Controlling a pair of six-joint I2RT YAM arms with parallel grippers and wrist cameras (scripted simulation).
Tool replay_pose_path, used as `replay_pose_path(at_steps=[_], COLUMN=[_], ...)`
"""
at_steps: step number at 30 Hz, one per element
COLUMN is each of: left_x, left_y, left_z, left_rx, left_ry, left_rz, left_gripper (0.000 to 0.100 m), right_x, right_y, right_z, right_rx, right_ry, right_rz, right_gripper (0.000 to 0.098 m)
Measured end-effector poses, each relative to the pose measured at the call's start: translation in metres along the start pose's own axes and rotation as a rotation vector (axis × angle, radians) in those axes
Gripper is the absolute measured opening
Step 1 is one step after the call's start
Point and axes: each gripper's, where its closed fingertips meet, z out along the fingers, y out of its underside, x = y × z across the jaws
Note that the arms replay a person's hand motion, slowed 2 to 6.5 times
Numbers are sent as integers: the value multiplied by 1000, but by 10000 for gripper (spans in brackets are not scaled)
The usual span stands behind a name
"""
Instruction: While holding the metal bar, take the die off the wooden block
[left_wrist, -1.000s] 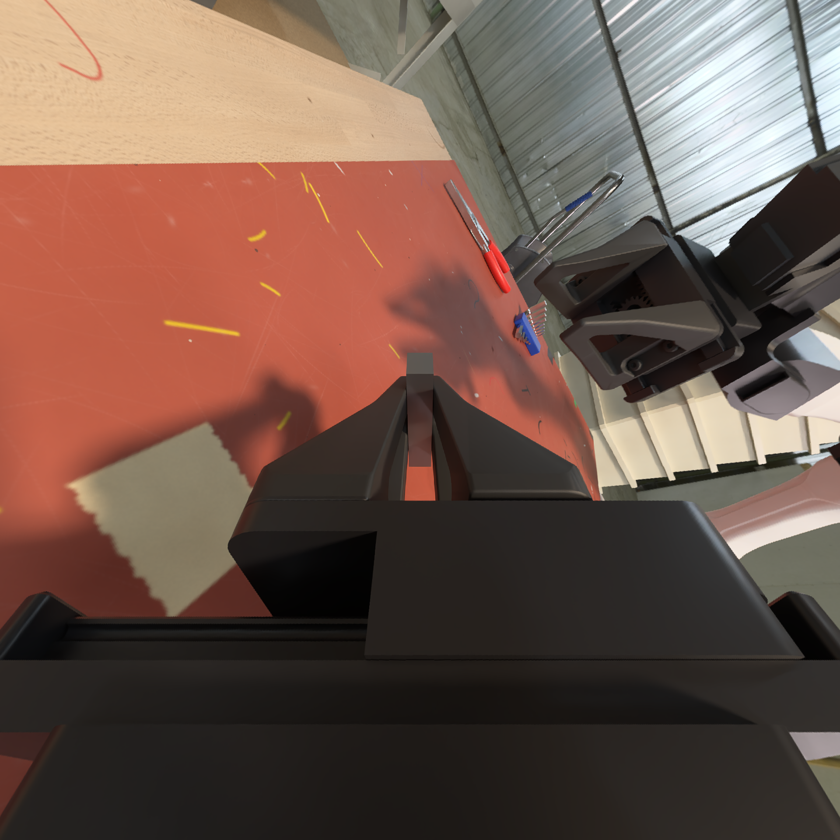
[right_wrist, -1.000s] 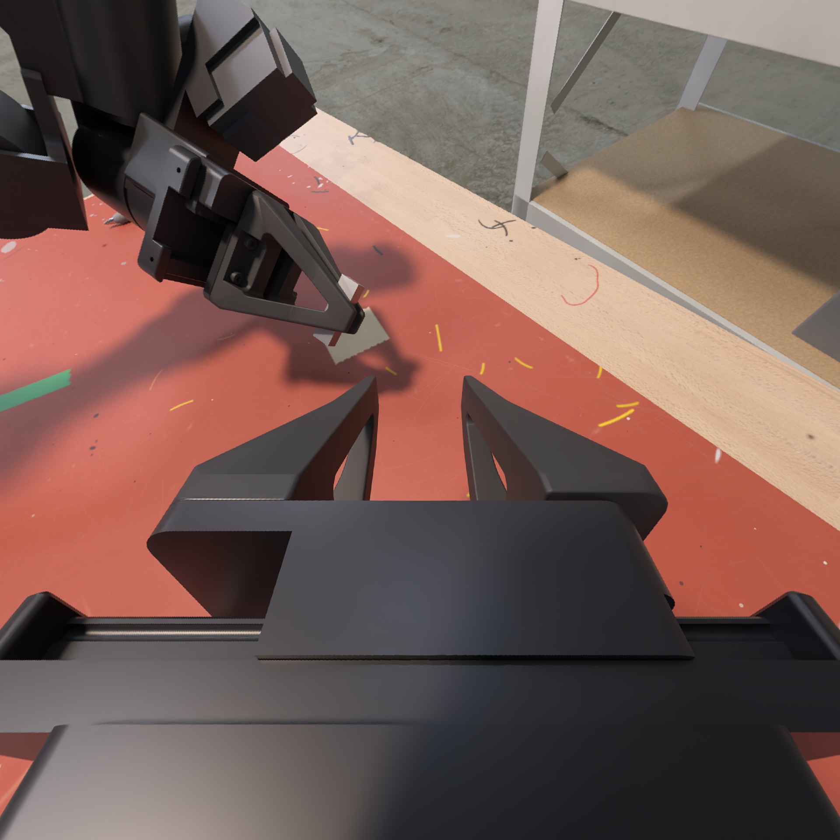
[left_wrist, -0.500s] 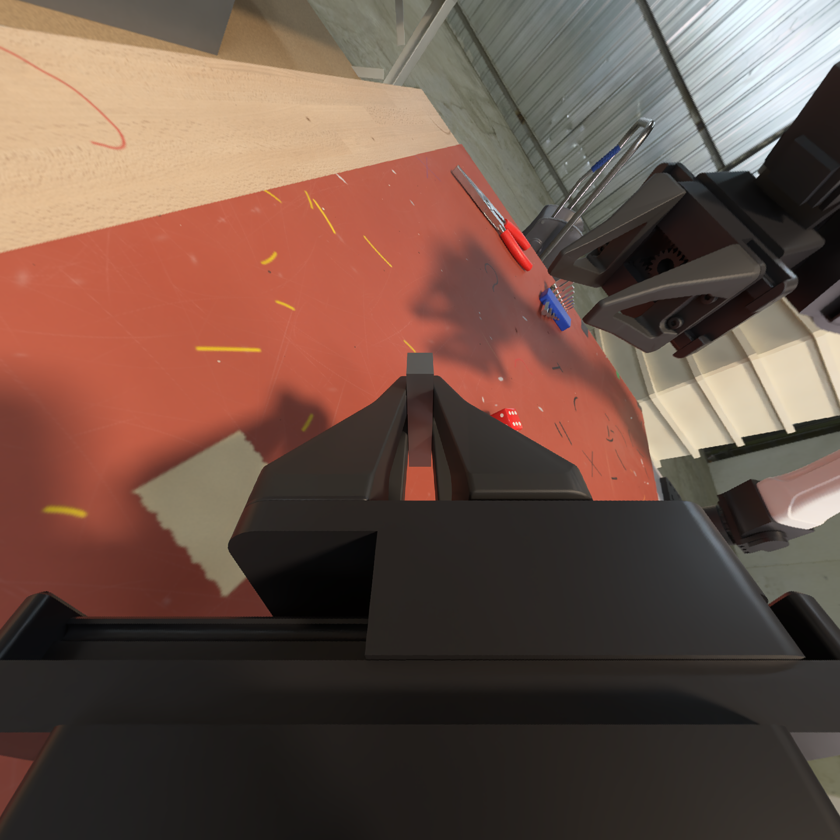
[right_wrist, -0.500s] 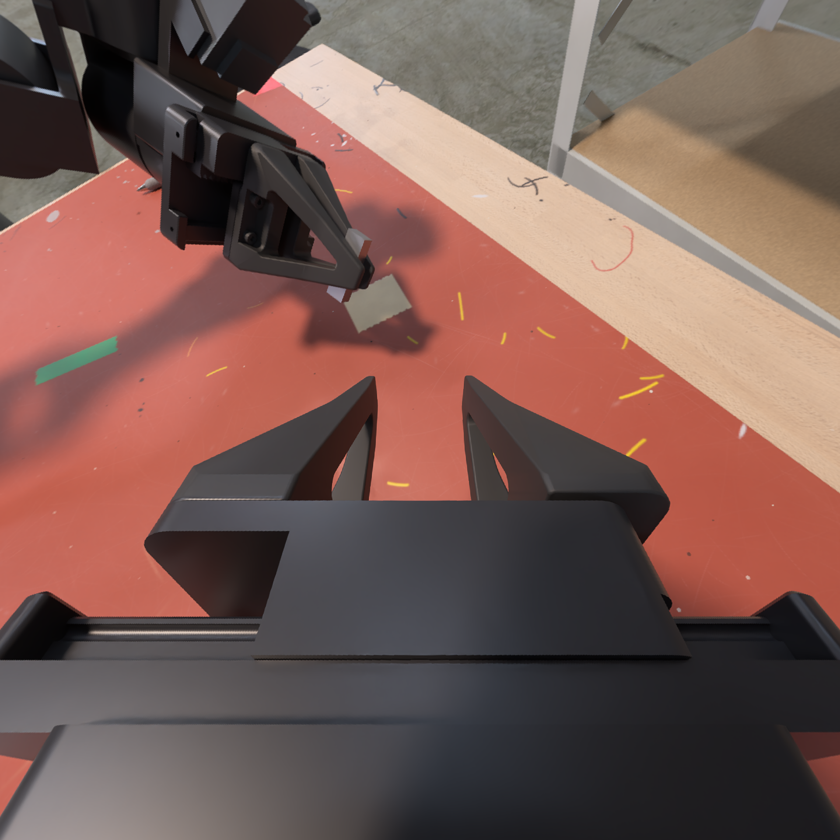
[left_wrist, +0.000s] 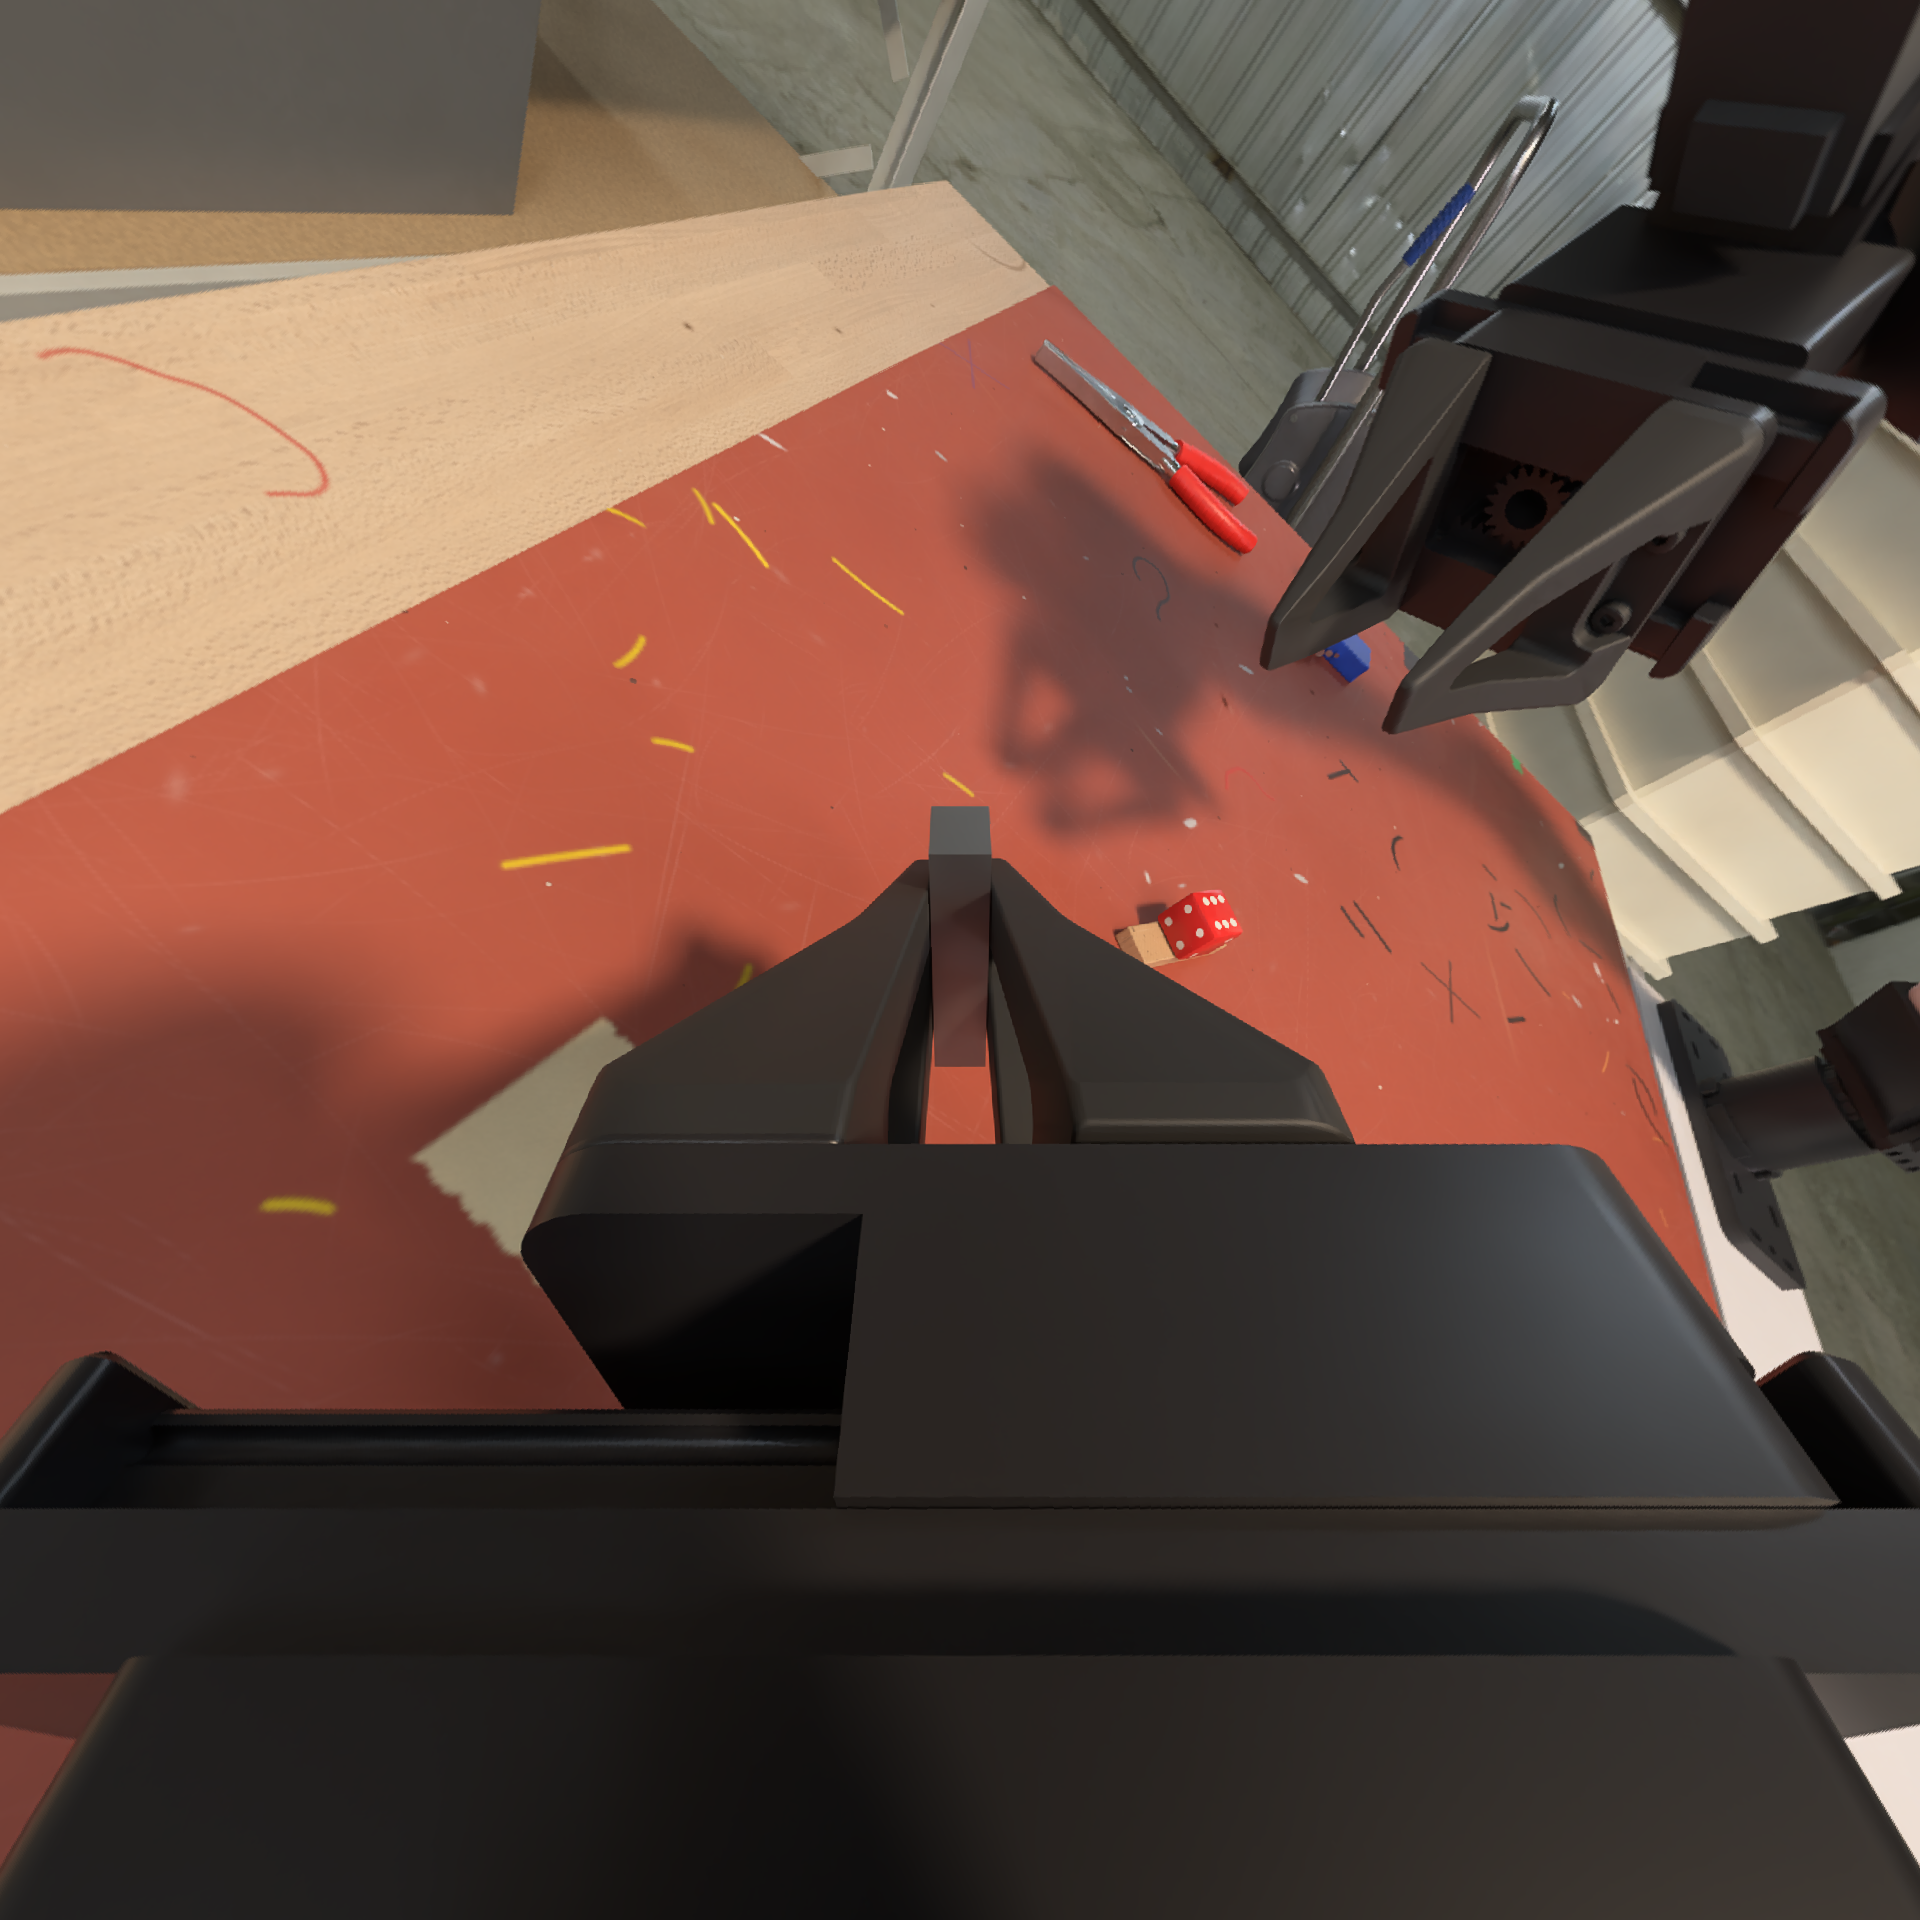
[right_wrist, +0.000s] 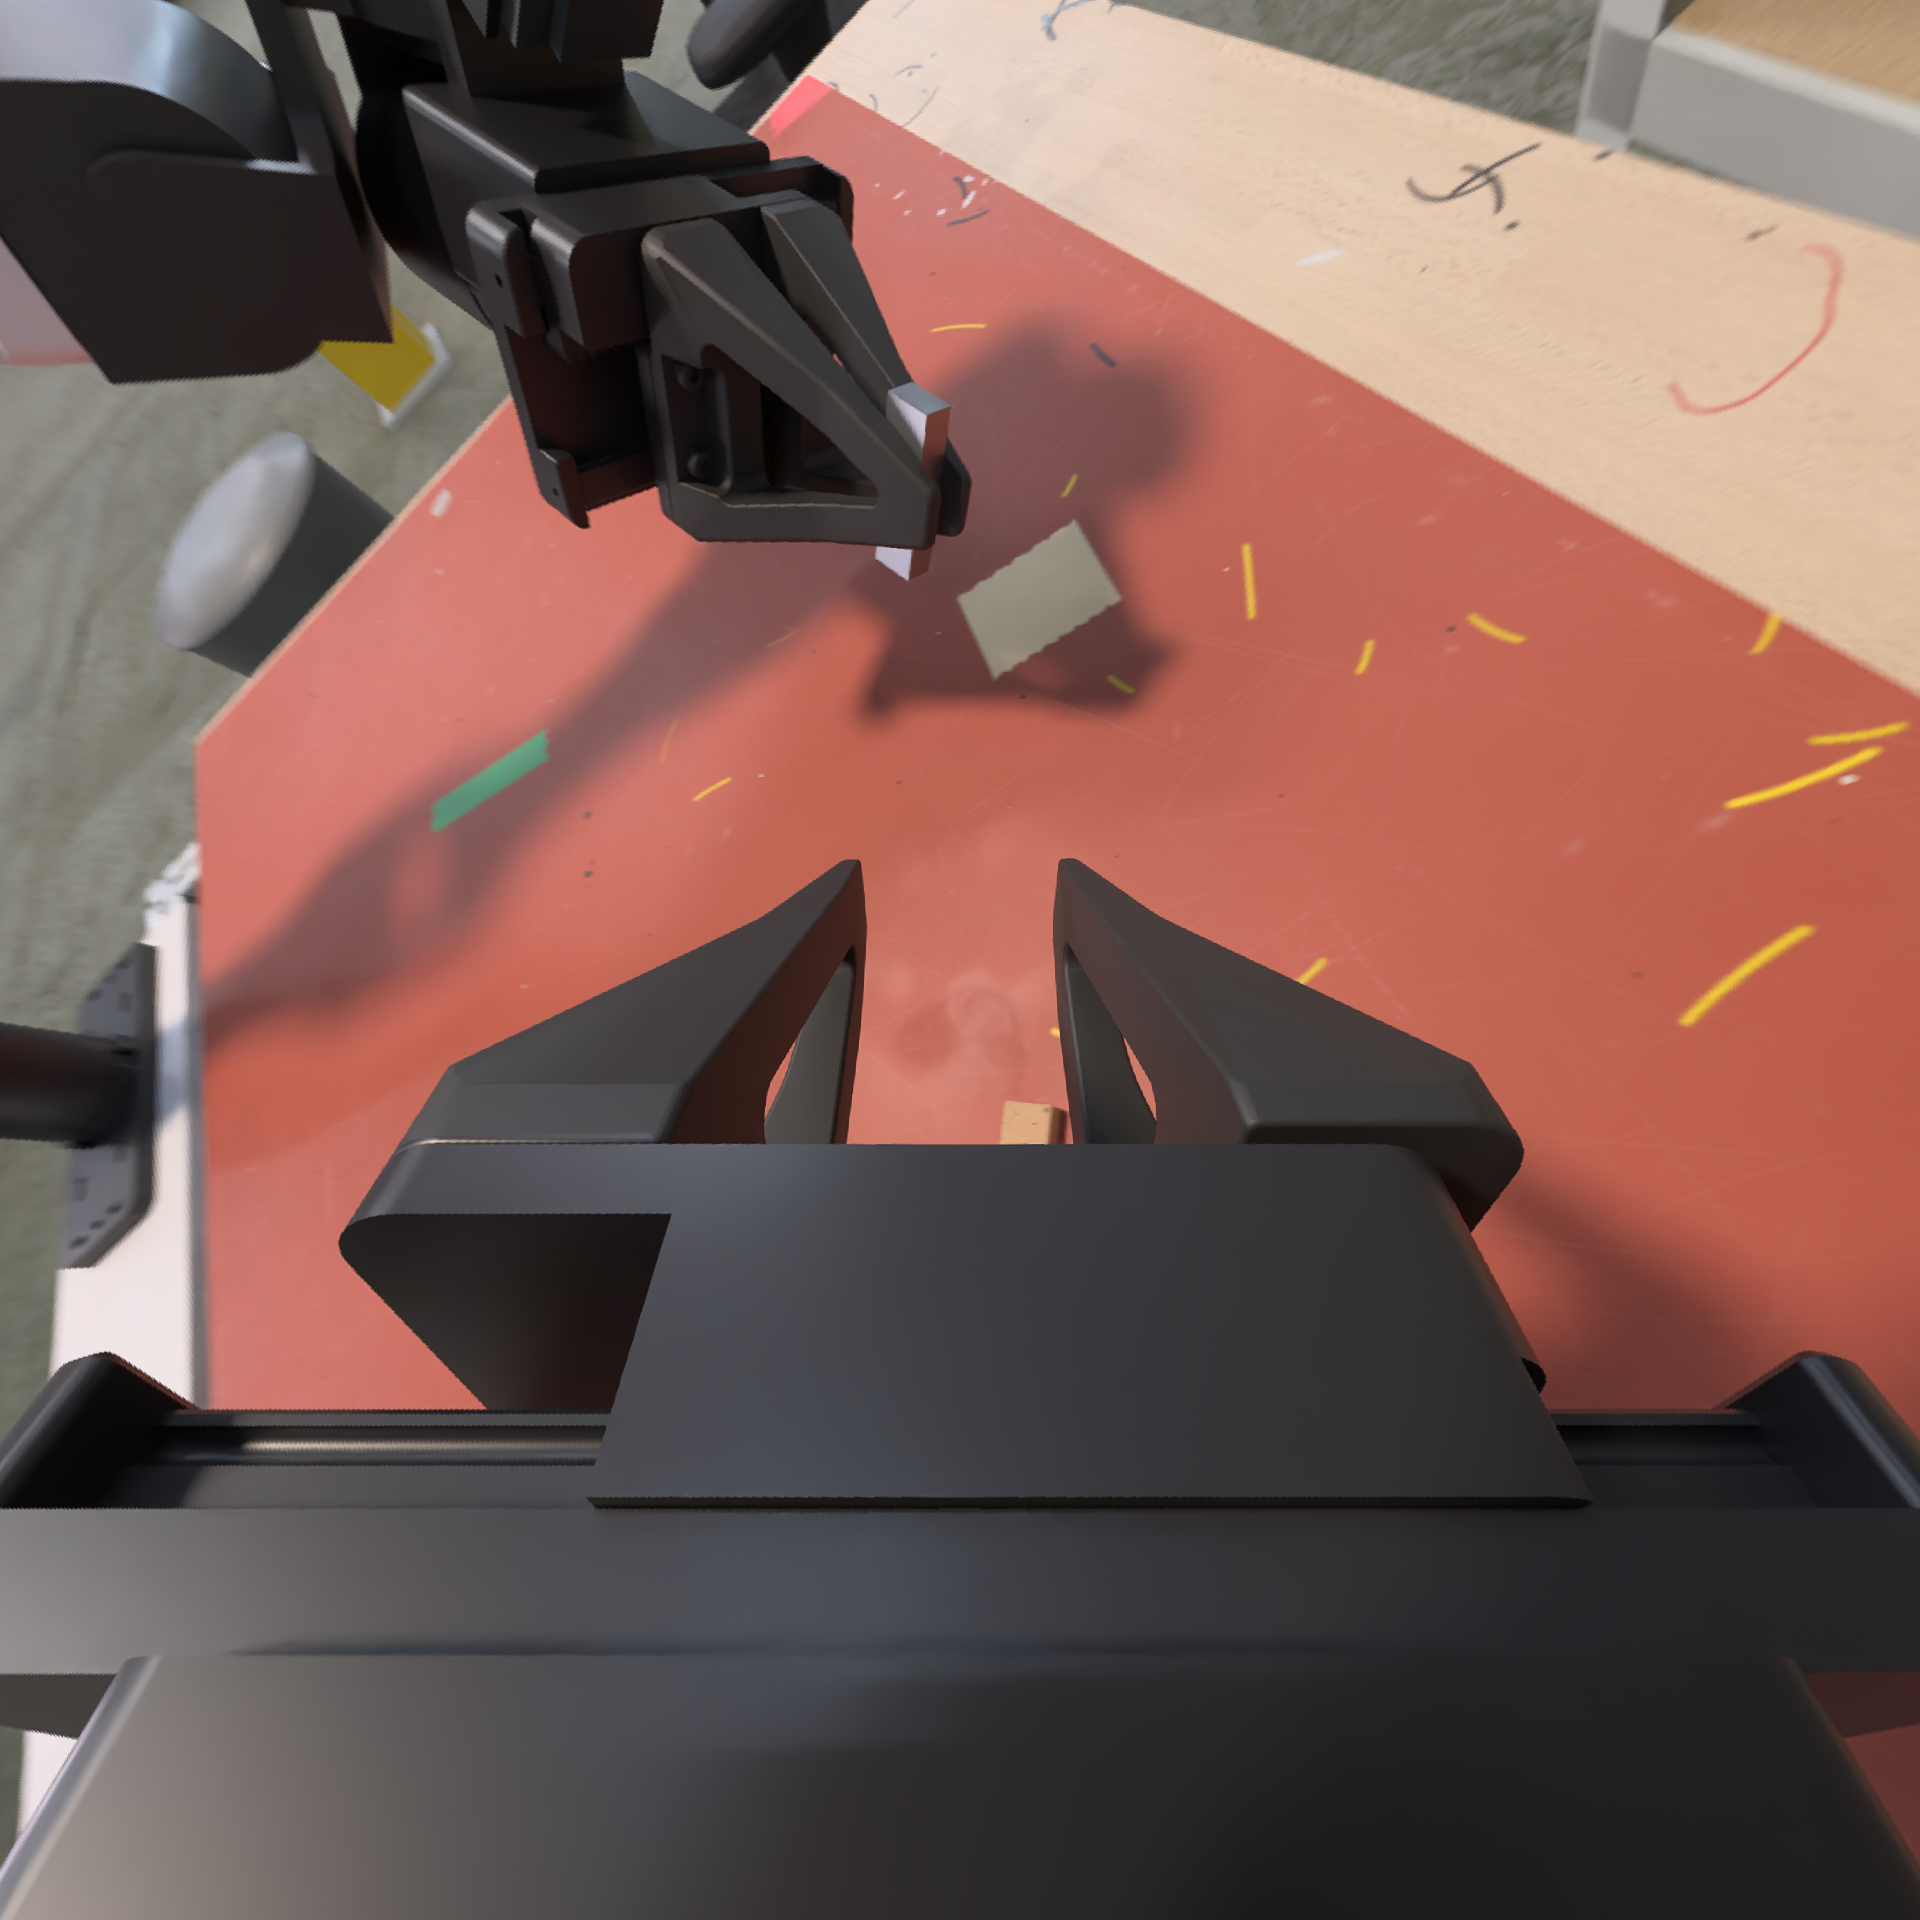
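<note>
My left gripper (left_wrist: 959, 883) is shut on a grey metal bar (left_wrist: 958, 935) and holds it above the red mat. It also shows in the right wrist view (right_wrist: 925, 488), with the bar (right_wrist: 920, 416) sticking out both sides of its tips. A red die (left_wrist: 1198, 923) sits on a small wooden block (left_wrist: 1141, 943), just right of my left fingers. My right gripper (right_wrist: 956, 883) is open and empty; it shows in the left wrist view (left_wrist: 1340, 696), hovering above and beyond the die. A corner of the block (right_wrist: 1031, 1122) shows between my right fingers; the die is hidden there.
A red mat (left_wrist: 416, 831) covers the wooden bench (left_wrist: 312, 416). Red-handled pliers (left_wrist: 1164, 457) and a small blue part (left_wrist: 1347, 657) lie at the far edge. A beige serrated patch (right_wrist: 1039, 611), a green strip (right_wrist: 488, 779) and yellow slivers lie on the mat.
My right gripper swung over the mat toward the die and block, still open. The die and block came into the left wrist view. My left gripper kept hold of the bar.
</note>
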Motion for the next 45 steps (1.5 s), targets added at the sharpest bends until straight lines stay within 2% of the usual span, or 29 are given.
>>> replay_pose_path(at_steps=[10, 18, 35, 45], left_x=[5, 6, 10, 14], left_y=[-2, -1, -2, -1], left_z=[-3, -3, -5, -7], left_rx=[-12, -21, -25, -32], left_ry=[-1, -1, 0, 1], left_rz=[69, 90, 134, 177], left_gripper=[81, 81, 81, 81], right_x=[-10, -13, -14, -16], right_y=[3, 7, 11, 10], right_z=[2, 6, 17, 24], right_rx=[0, -6, -18, -19], right_ry=[-195, -301, -420, -472], right_rz=[251, 413, 601, 659], right_gripper=[316, 377, 621, 698])
